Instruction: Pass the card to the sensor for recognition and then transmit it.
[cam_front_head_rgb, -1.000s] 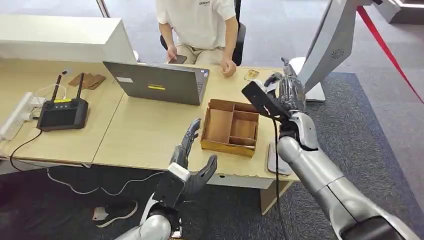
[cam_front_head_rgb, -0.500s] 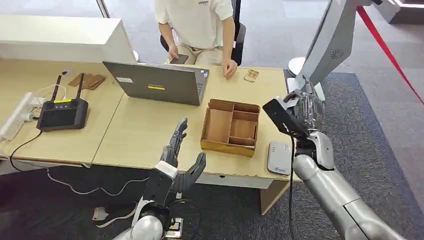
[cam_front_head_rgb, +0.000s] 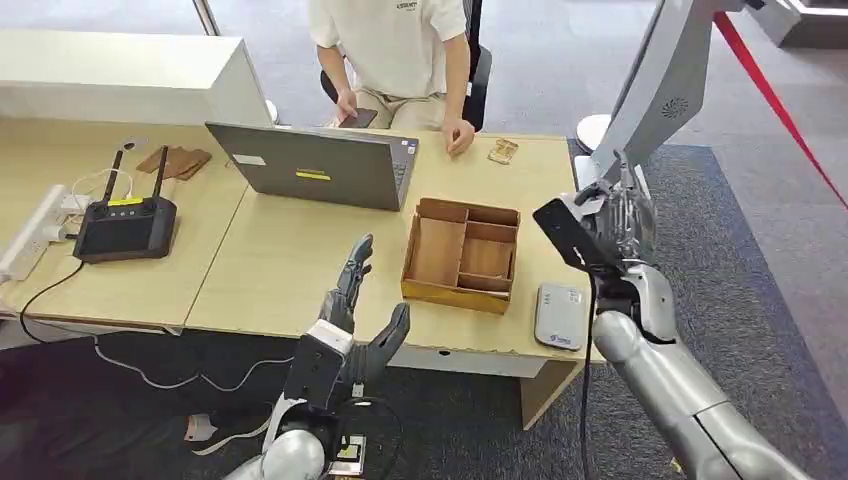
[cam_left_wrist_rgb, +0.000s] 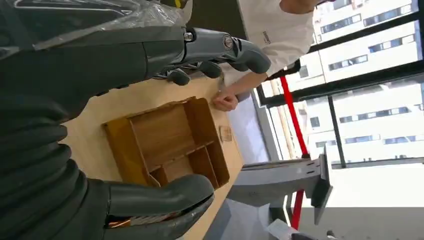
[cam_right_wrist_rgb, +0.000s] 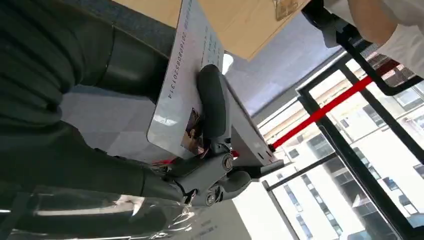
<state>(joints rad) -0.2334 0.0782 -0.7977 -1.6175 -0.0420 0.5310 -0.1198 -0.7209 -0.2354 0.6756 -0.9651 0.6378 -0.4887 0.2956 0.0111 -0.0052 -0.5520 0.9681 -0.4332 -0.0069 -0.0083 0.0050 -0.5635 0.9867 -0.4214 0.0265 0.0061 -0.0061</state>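
Since a second ago the right hand (cam_front_head_rgb: 612, 222) has swung away from above the wooden compartment tray (cam_front_head_rgb: 462, 255), out past the desk's (cam_front_head_rgb: 290, 265) right edge, and now hangs just beyond the grey card reader (cam_front_head_rgb: 559, 315) lying near the desk's front corner. It pinches the white card (cam_right_wrist_rgb: 187, 80), thumb across the printed face, fingers behind; seen from the head, the card shows white behind the hand's black camera mount. Lower down, the left hand (cam_front_head_rgb: 357, 320) stays spread wide, holding nothing, at the desk's front edge.
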